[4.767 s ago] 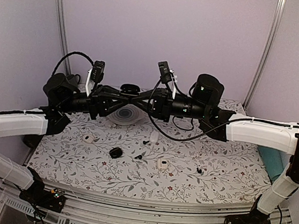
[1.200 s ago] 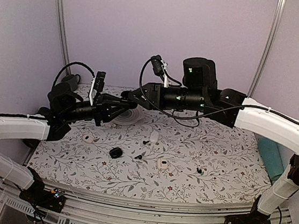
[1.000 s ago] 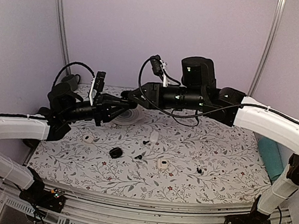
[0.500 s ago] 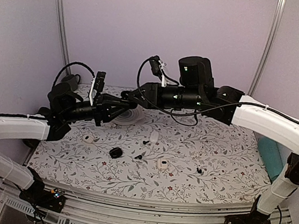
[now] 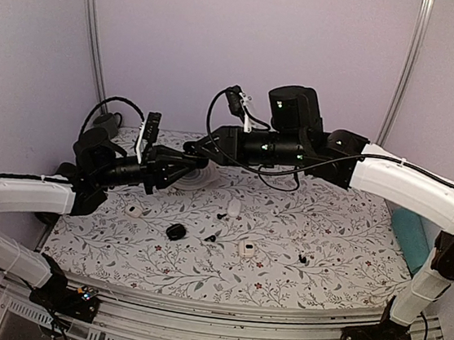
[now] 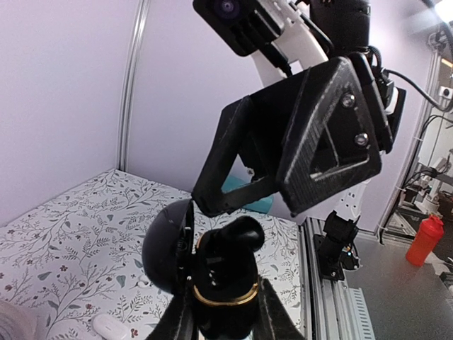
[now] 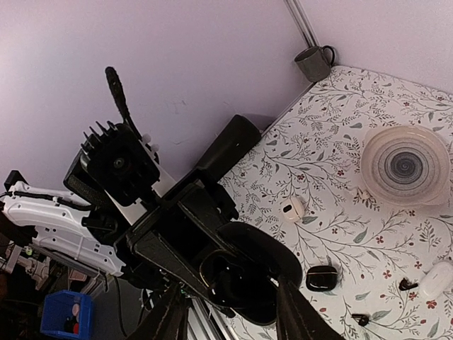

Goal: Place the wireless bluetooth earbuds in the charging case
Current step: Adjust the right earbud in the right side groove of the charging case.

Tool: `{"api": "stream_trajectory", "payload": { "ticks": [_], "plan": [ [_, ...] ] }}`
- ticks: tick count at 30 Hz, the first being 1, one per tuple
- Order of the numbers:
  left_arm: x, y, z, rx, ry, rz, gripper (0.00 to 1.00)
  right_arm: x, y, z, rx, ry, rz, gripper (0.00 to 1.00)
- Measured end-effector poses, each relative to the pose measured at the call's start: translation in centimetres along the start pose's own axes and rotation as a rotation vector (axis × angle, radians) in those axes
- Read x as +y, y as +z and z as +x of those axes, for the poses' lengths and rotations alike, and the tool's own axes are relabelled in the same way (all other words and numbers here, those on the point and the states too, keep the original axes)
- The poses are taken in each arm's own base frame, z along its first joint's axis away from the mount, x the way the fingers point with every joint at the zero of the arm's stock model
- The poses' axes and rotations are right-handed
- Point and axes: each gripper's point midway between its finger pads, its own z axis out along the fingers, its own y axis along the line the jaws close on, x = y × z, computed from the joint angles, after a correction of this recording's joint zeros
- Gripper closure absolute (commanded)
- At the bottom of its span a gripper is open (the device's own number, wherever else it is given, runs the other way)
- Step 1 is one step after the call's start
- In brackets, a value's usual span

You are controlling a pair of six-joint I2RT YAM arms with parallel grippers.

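Your table [image 5: 343, 232] is white with grey leafy sprigs and small red flowers. You see black earbuds [image 5: 302, 260], white cases [image 5: 245, 248], and a black charging case [image 6: 221, 280] ringed in gold.

Glossy black earbud [image 6: 237, 237] apparently sits upright in the open charging case [image 6: 164, 248].

We see smooth, faintly glossy white plastic arm shells [image 5: 398, 183]. The right gripper [image 6: 248, 205], at the upper right of the left wrist view, is matt black plastic, finely ridged in layers. Below it, the charging case [image 6: 166, 248] is smooth black plastic with a shiny brass-coloured ring. The leaf-printed table cover [image 5: 335, 231] looks matt. The ribbed dish [image 7: 405, 164] is translucent plastic, and the front rail [image 5: 235, 312] is pale metal.
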Motion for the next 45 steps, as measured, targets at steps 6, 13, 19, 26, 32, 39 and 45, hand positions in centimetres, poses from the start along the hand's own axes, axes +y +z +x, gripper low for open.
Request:
{"api": "stream_trajectory", "payload": {
  "ticks": [6, 13, 19, 26, 32, 39, 45],
  "plan": [
    [0.2, -0.1, 0.2, 0.005, 0.001, -0.011, 1.0, -0.3, 0.3, 0.3, 0.009, 0.003, 0.01, 0.56],
    [0.4, -0.2, 0.6, 0.009, 0.005, -0.028, 1.0, -0.8, 0.4, 0.5, 0.012, 0.005, 0.034, 0.56],
    [0.6, -0.2, 0.5, 0.005, 0.008, -0.041, 1.0, -1.1, 0.4, 0.6, 0.014, 0.007, 0.047, 0.56],
    [1.1, -0.2, 0.4, 0.0, 0.011, -0.066, 1.0, -1.3, 0.8, 0.6, 0.016, 0.008, 0.055, 0.56],
    [1.5, -0.3, 0.5, -0.002, 0.015, -0.091, 1.0, -1.4, 1.0, 0.4, 0.018, 0.008, 0.062, 0.56],
    [1.7, -0.3, 0.4, -0.004, 0.019, -0.1, 1.0, -1.8, 1.2, 0.4, 0.024, 0.004, 0.086, 0.57],
    [1.8, -0.3, 0.5, -0.004, 0.017, -0.11, 1.0, -1.9, 1.2, 0.4, 0.027, 0.0, 0.094, 0.56]
  ]
}}
